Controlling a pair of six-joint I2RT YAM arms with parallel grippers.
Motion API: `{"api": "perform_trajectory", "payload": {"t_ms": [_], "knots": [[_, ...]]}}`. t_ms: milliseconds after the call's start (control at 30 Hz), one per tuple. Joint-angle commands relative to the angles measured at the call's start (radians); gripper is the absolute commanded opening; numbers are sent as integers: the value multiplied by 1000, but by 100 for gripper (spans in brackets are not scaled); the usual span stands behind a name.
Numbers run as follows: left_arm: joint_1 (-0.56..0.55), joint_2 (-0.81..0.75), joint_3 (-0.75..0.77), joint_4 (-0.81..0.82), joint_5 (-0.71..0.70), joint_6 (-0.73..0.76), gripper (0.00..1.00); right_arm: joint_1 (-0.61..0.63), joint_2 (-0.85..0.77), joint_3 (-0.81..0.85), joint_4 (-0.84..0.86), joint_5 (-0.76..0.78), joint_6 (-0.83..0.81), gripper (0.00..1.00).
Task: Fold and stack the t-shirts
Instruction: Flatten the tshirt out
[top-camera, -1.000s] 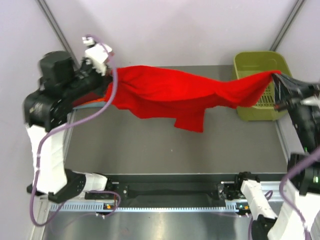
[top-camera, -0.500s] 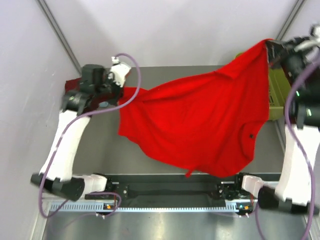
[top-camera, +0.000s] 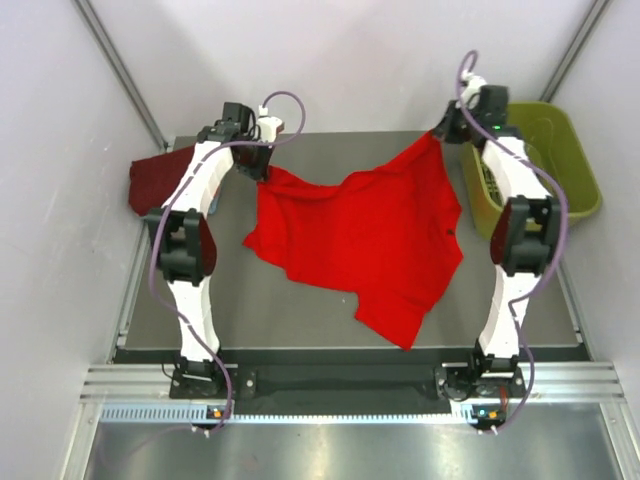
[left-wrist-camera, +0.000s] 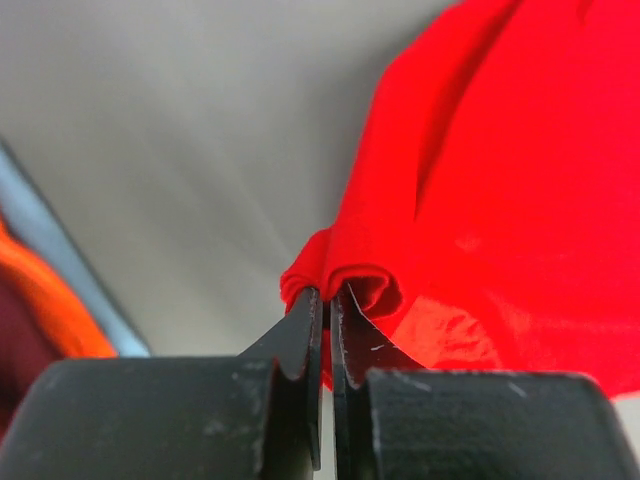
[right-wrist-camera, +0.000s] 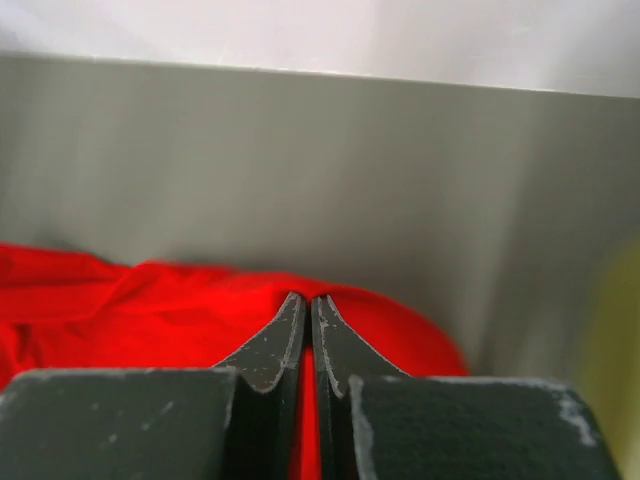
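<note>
Both claws grip the red shirt (top-camera: 360, 235) at the far end of the table (top-camera: 300, 320). My left claw (left-wrist-camera: 325, 293) is pinched tight on a bunched fold at the shirt's far-left corner. Its two fingers nearly meet, with cloth rolled between their tips. My right claw (right-wrist-camera: 308, 300) is clamped the same way on the far-right corner, red cloth squeezed into the thin slit between its fingers.

Seen from above, both my arms stretch out to the table's far side. The shirt lies spread between them on the grey surface. It is wrinkled and drawn to a point at each claw, and its near edge trails toward the middle right of the table. The corner held by my right claw sits just beside the green basket (top-camera: 582, 160), which stands at the table's far-right corner.

A maroon shirt (top-camera: 152, 180) lies at the far-left edge, just left of my left arm and apart from the red one. In my left wrist view, orange cloth (left-wrist-camera: 45, 300) shows at the left edge beside something dark maroon. I cannot tell from there how it lies.
</note>
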Motion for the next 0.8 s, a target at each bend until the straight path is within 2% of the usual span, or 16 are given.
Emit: {"api": "perform_trajectory", "payload": {"t_ms": [0,100,133,167,200,233,300,400,500,567,733,767], "knots": [[28,118,178,-61,49,-64,0,80,85,175,42,-12,-34,0],[30,261,342,-58,27,-115,0,108,172,244,54,17,-23,0],[30,295,424,-55,4,-139,4,111,188,252,57,22,-23,0],[30,351,456,-43,-10,-149,27,117,214,266,57,20,-17,0],[30,371,479,-25,-35,-159,41,120,222,269,62,17,-15,0],[30,382,491,30,-80,-181,49,122,231,273,62,20,-14,0],[33,378,485,71,-99,-186,54,123,245,272,62,34,-11,0],[42,320,453,98,-116,-228,55,128,239,261,57,29,-9,0],[79,240,338,120,-53,-296,54,134,216,237,59,20,-1,0],[113,227,292,103,-24,-365,51,135,197,217,59,19,2,0],[142,197,217,83,50,-429,42,148,171,191,53,19,-5,0],[185,195,206,83,76,-449,41,149,168,189,50,19,-3,0]]}}
